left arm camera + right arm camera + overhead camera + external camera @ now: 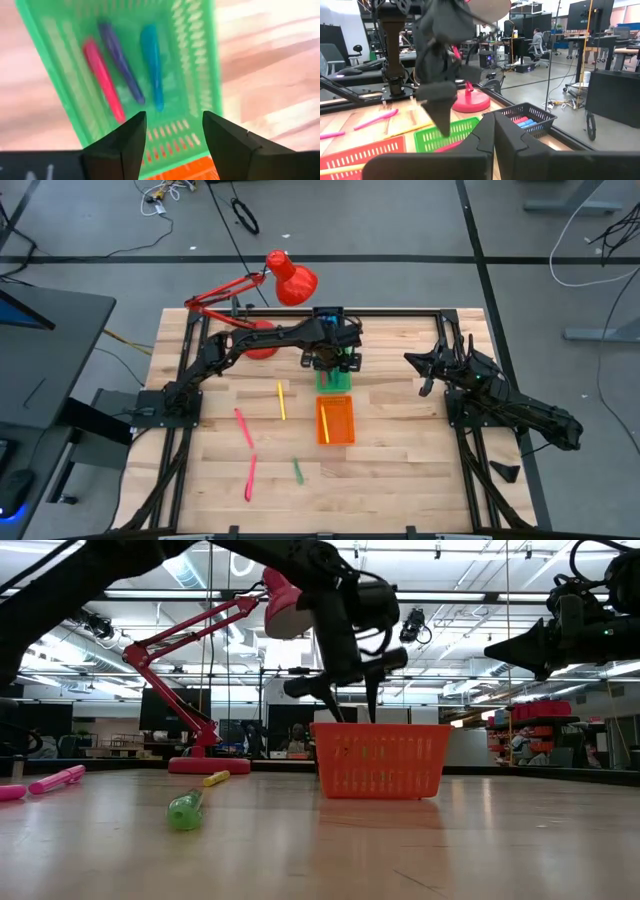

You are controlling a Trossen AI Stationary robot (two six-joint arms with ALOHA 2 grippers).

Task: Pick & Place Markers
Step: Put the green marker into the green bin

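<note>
left gripper [172, 137]: fingers spread, nothing between them — hangs over the green tray [60, 107] at frame centre of the high view, likely just dropped a marker
green tray contents: pink marker [104, 79], purple marker [121, 62], blue marker [151, 55] lying side by side, blurred
orange tray [336, 420]: perforated plastic basket just below the green one, one yellow marker [324, 423] inside
loose markers: yellow [281, 401], two pink [243, 426] [249, 477], green [297, 470] — smooth thin sticks on the plank table [400, 460], lower left of centre
right gripper [495, 131]: fingers pressed together, empty, parked at right
black tray [530, 116]: red and blue markers inside
</note>
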